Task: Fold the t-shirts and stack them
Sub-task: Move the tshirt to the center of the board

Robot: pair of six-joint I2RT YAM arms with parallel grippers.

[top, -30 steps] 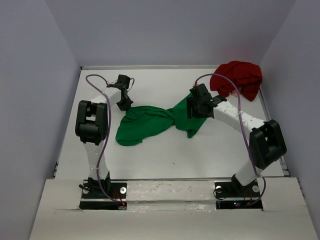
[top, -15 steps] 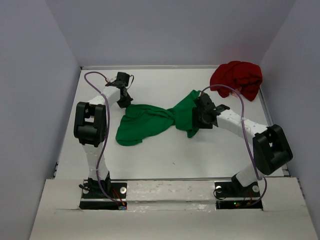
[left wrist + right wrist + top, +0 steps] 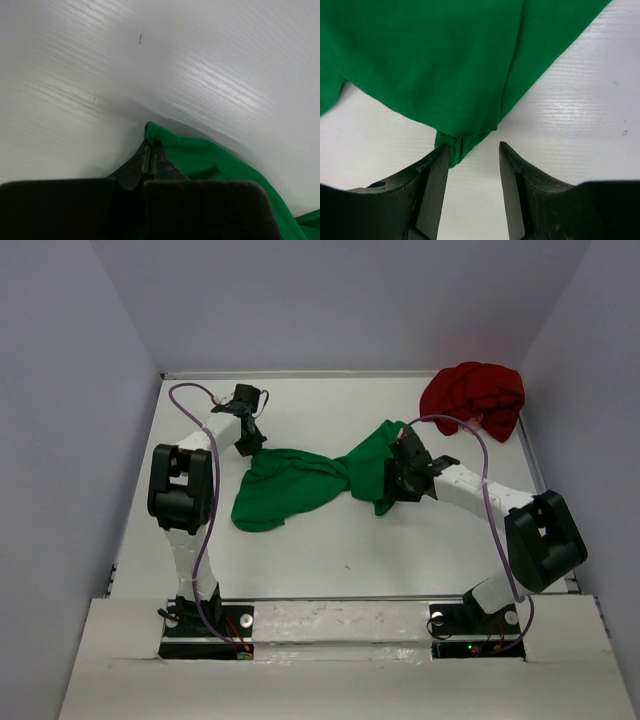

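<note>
Your green t-shirt (image 3: pixel 290 485) sprawls across the middle of the table (image 3: pixel 330 550), twisted tight at its waist. It's light, limp cloth that stretches, sags and slides, so nothing holds shape unless you pin 2 corners. The left gripper (image 3: pixel 150 156) is clamped shut on the shirt's 10 o'clock corner, green fabric pinched at its tips. The right gripper (image 3: pixel 474 160) sits at the 3 o'clock end, jaws about halfway apart, with a folded nub of hem between them touching only 1 finger, nothing gripped there yet. I'd judge that stitched hem your best hold; take it deep, because thin cloth slips. The red t-shirt (image 3: pixel 475 395) is bunched at the table's 1 o'clock corner, well apart and out of the way. That twist is your real obstacle.
</note>
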